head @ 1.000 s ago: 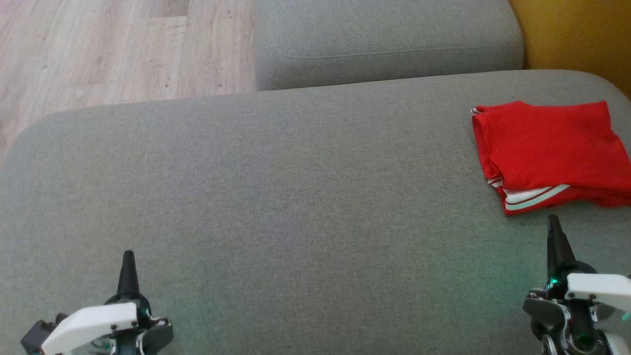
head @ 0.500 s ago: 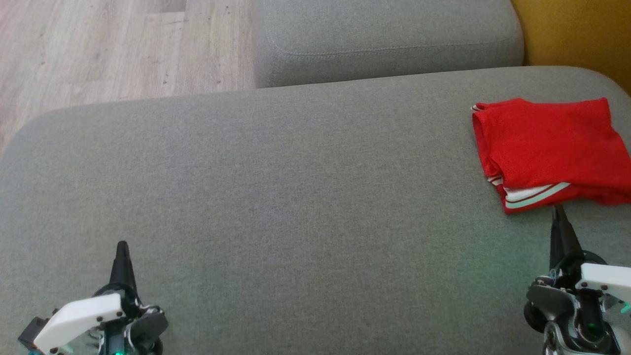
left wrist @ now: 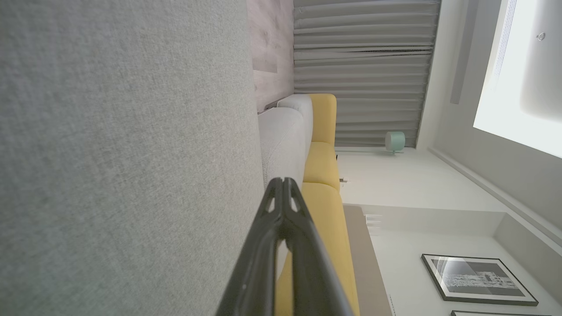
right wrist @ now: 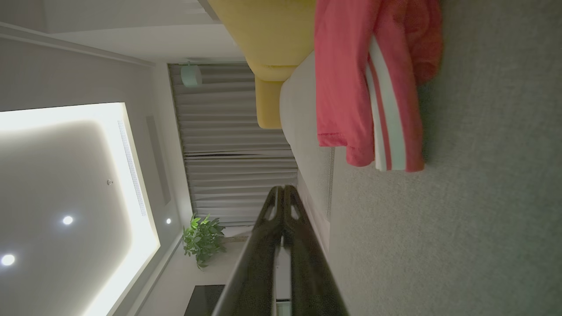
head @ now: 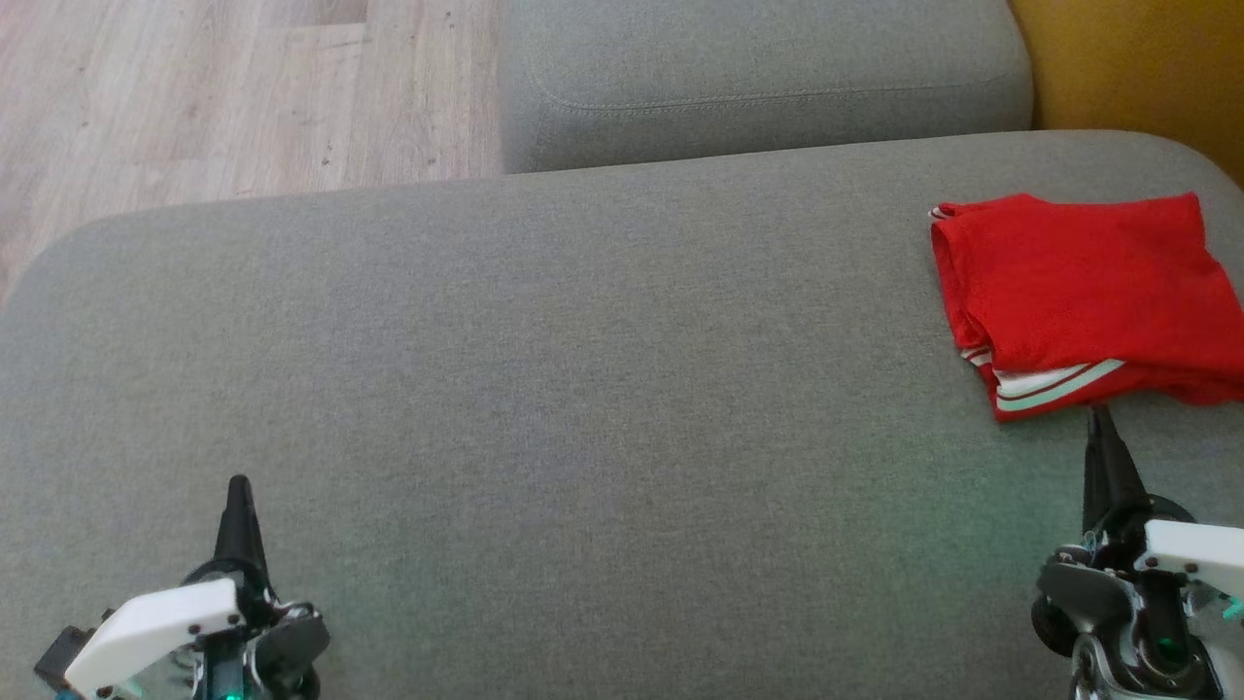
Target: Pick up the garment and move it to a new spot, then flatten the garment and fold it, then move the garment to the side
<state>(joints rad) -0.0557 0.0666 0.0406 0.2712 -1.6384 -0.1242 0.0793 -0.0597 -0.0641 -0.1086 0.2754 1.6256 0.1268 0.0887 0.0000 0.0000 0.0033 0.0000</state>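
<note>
You are looking down on a broad grey fabric seat cushion (head: 583, 389) that takes up most of the head view. A second grey cushion (head: 758, 87) butts against it at the top centre. Pale wood-plank floor (head: 194, 97) shows at the upper left, and mustard-yellow upholstery (head: 1137, 68) at the upper right corner.

The garment (head: 1079, 292) lies folded on the seat cushion at the right edge of the frame, a little above the middle. It is red, with white stripes along the hem that faces you.

Your left gripper (head: 238, 483) sits at the lower left with its fingers pressed together and nothing between them. Your right gripper (head: 1096, 413) is at the lower right, likewise closed and empty, its tip just below the striped hem.

In the wrist views the room appears turned on its side. You can see pleated grey curtains (left wrist: 364, 66), a small mint-green round lamp (left wrist: 394, 141), white walls and a leafy potted plant (right wrist: 203, 239). There is also a lit ceiling recess (right wrist: 66, 175) with small spotlights. A dark-framed picture (left wrist: 478, 278) hangs at the lower right of the left wrist view, and its print is too small to read.
</note>
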